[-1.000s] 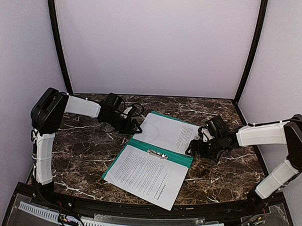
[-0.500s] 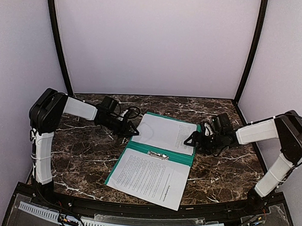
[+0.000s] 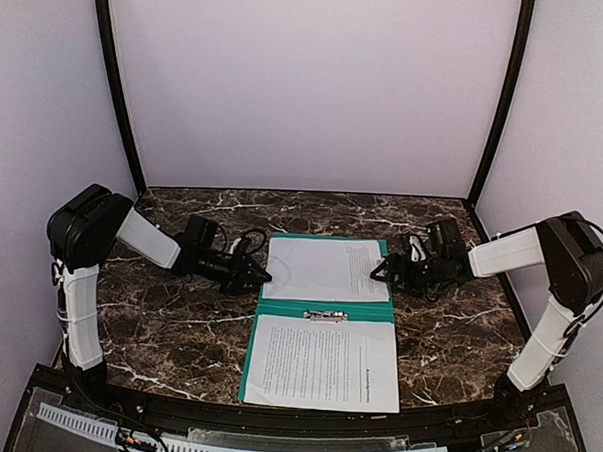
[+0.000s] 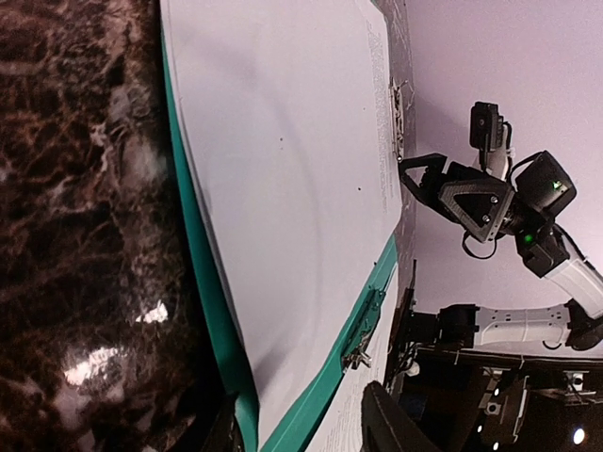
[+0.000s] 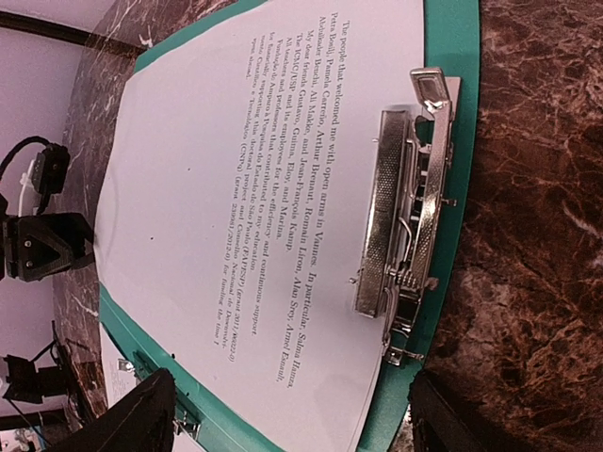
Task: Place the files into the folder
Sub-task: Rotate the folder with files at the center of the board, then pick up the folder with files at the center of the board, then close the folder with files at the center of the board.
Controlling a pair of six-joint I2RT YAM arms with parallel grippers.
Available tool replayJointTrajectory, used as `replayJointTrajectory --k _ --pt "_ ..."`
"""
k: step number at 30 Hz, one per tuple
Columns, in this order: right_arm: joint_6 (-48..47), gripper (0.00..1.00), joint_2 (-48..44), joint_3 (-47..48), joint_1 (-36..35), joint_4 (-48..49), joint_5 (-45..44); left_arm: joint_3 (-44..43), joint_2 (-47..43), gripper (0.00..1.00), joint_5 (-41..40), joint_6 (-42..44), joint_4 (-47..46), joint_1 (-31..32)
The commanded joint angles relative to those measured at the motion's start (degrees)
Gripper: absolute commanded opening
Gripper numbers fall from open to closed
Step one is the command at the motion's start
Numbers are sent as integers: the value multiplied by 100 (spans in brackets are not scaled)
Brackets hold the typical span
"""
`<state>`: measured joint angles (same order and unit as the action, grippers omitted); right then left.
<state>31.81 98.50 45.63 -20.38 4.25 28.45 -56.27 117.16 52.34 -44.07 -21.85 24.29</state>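
Teal-green plastic folder (image 3: 278, 307) open, white paper sheets (image 3: 321, 362) laid on it | left fingers (image 4: 382, 424) straddle its edge, grip unclear; right fingers (image 5: 141, 414) wide | likely readying closure

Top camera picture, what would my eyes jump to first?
The teal-green folder lies open in the middle of the dark marble table, with a far sheet and a near sheet of white printed paper on it. The left gripper and right gripper point at its far half from either side.
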Motion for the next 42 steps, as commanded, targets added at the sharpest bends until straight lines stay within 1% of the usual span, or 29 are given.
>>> replayJointTrajectory --k 1,2,10,12,16,18,20,22,25,26,27,29,30,31,32,34,37,39,41,42 --pt "-119 83 400 -98 -71 -518 182 456 -250 45 459 -1539 -1981 60" --pt "-124 82 401 -102 -73 -507 187 559 -253 45 450 -1830 -2324 59" --pt "-175 82 412 -98 -72 -531 180 1029 -245 48 309 -2980 -3655 49" --pt "-191 82 430 -90 -71 -539 187 1087 -247 49 309 -3105 -3787 49" --pt "-251 82 453 -63 -76 -595 202 1157 -240 49 324 -3070 -3787 49" --pt "-311 82 463 -52 -71 -613 205 1114 -241 47 379 -2945 -3760 49" --pt "-397 82 500 -18 -70 -643 217 997 -253 45 419 -2676 -3526 54" --pt "-486 81 547 28 -66 -661 280 825 -266 41 438 -2227 -3027 54" --pt "-620 80 619 96 -69 -690 403 496 -300 35 359 -1247 -1902 62" --pt "-653 80 639 123 -71 -711 427 405 -313 31 331 -1096 -1744 64" --pt "-695 80 662 141 -71 -735 440 366 -319 29 306 -847 -1487 66" --pt "-760 79 683 189 -69 -773 465 293 -340 23 272 -593 -1265 79" --pt "-781 79 694 205 -71 -791 476 268 -358 17 257 -488 -1210 81" --pt "-809 79 702 228 -67 -813 484 271 -368 14 230 -448 -1156 84" --pt "-835 79 705 254 -68 -830 505 287 -396 9 214 -384 -1147 84" --pt "-915 79 694 335 -75 -941 489 356 -471 2 184 -318 -1195 84" --pt "-1022 80 544 443 -56 -1125 314 515 -741 1 -59 -182 -1187 78" --pt "-1041 81 343 468 -24 -1200 210 655 -1042 1 -393 29 -1006 69" --pt "-1053 82 124 486 13 -1277 129 930 -1441 1 -868 273 -827 67" --pt "-1059 83 18 498 26 -1334 92 1007 -1604 1 -1277 414 -684 60"
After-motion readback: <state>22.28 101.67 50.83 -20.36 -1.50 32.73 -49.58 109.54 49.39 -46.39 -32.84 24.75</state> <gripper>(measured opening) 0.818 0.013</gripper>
